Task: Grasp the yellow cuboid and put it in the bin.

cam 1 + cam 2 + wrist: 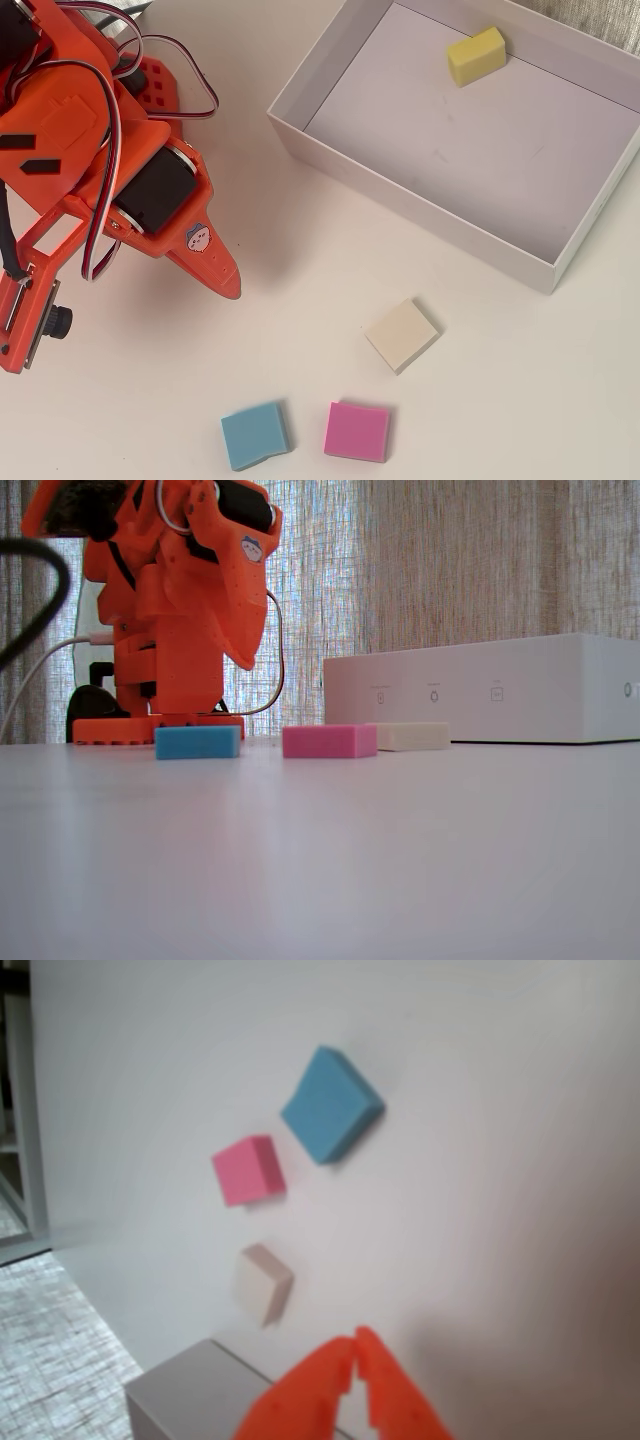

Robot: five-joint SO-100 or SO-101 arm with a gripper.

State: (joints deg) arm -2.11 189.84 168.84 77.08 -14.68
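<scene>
The yellow cuboid (476, 55) lies in the bin (420, 203) near its far wall, long axis running diagonally in the overhead view. The end effector (356, 1345), tips closed and empty, hangs over the bench (520, 400).

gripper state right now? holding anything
Gripper: closed, fingertips together, holding nothing. The yellow cuboid already lies in the bin.
</scene>
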